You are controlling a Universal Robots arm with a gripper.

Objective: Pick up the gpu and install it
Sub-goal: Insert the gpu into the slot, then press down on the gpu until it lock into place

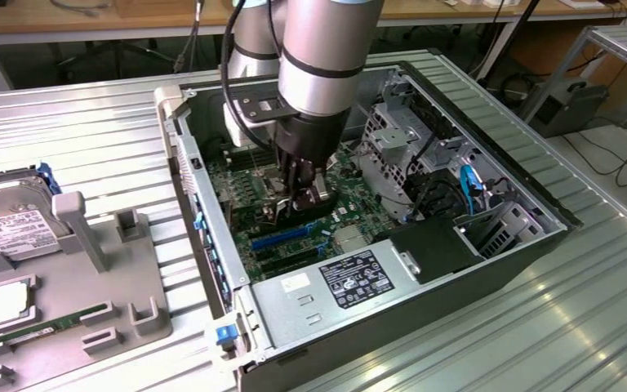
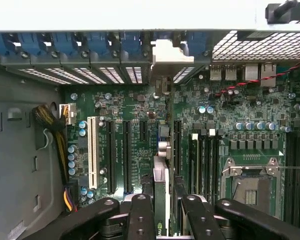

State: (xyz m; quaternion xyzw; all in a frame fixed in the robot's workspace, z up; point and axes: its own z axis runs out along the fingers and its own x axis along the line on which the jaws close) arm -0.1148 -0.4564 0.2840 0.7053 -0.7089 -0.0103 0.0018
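The hand (image 1: 300,196) was seen lowered into the open computer case (image 1: 509,253), which lay on its side on the ribbed metal tabletop (image 1: 85,131); the fingers (image 2: 140,220) were closed narrowly on the gpu (image 2: 161,200), which was held edge-on between them (little more than its thin green edge and pale end could be made out in the wrist view). The card stood upright over the green motherboard (image 2: 130,105), in line with the dark expansion slots (image 2: 126,155) and beside the white slot (image 2: 94,152); whether its lower edge was already touching a slot could not be told. In the exterior view the gripped card was mostly hidden by the hand and the arm (image 1: 319,49), above the blue slots (image 1: 286,238) near the power supply (image 1: 341,286) with its black label. The row of blue bracket clips (image 2: 65,44) was seen along the case's rear wall, with a pale bracket (image 2: 165,52) in line with the held card. The empty processor socket (image 2: 249,185) lay to one side of the card, and a bundle of yellow and black wires (image 2: 50,125) to the other. At the exterior view's left, a grey fixture (image 1: 85,278) rested on the tabletop; a silver hard drive (image 1: 14,229) with a white label and a narrow green memory stick (image 1: 42,331) were lying in it, well apart from the case.
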